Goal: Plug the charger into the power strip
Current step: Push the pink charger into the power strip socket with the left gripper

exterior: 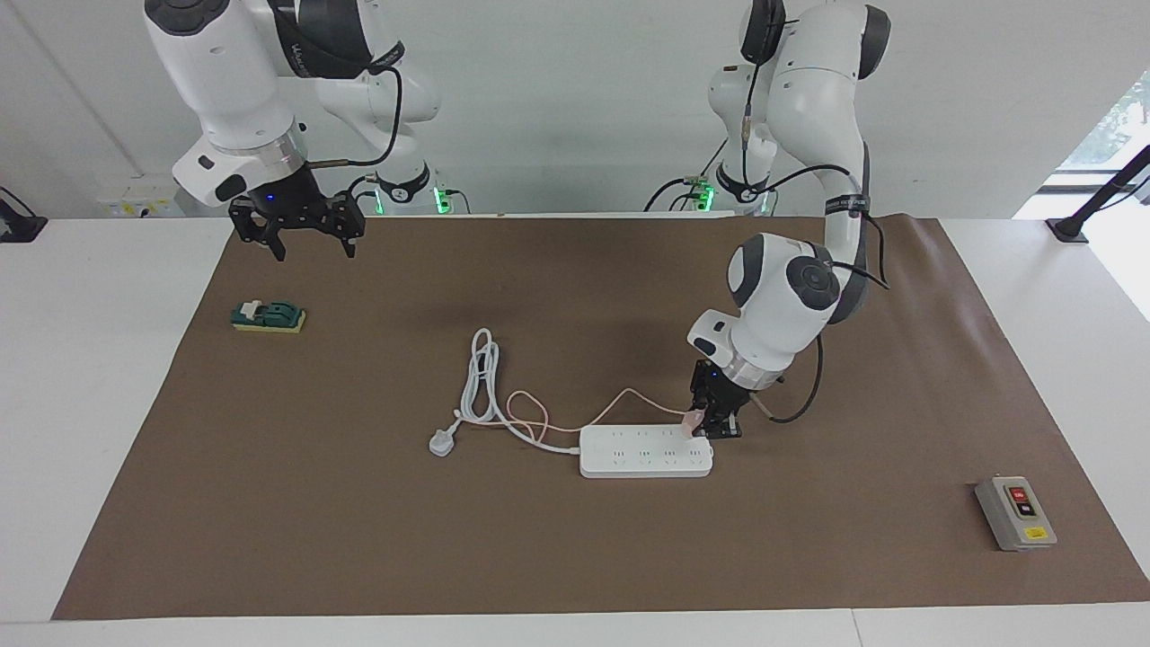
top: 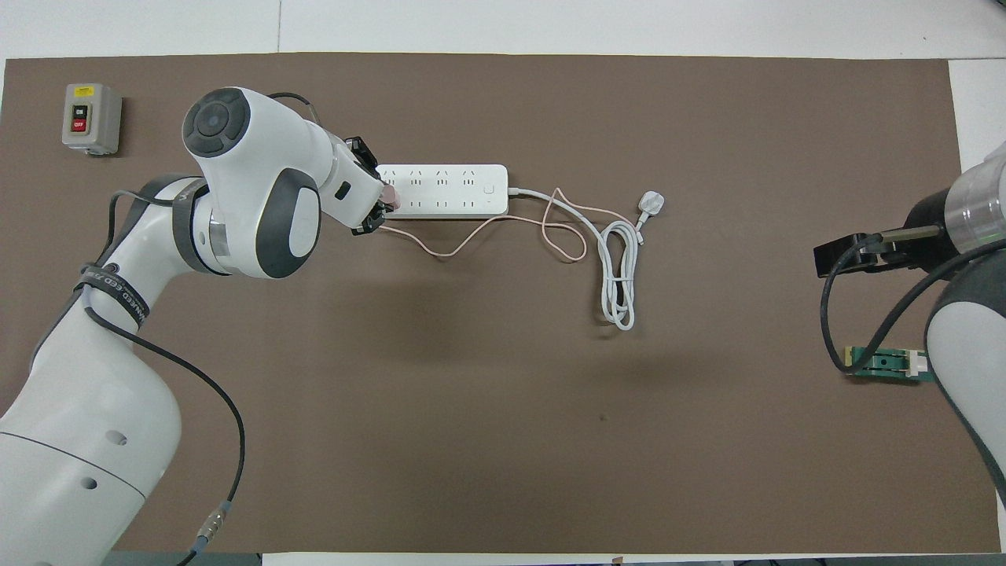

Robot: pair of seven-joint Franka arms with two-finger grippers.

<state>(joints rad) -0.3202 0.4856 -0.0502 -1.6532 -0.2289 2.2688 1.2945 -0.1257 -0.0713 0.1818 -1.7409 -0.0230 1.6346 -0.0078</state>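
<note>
Left claw (exterior: 716,429) grips charger (exterior: 693,420) over power strip (exterior: 645,451) (right claw (exterior: 299,235) waits)

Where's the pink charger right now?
The charger is held in the left gripper, over the end of the power strip toward the left arm's end of the table.

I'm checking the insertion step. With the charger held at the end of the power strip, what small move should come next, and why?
Probably ease the left pincer straight down. It is shut on the charger, which sits tilted over the end sockets of the power strip and does not look seated. The right pincer waits, open.
</note>
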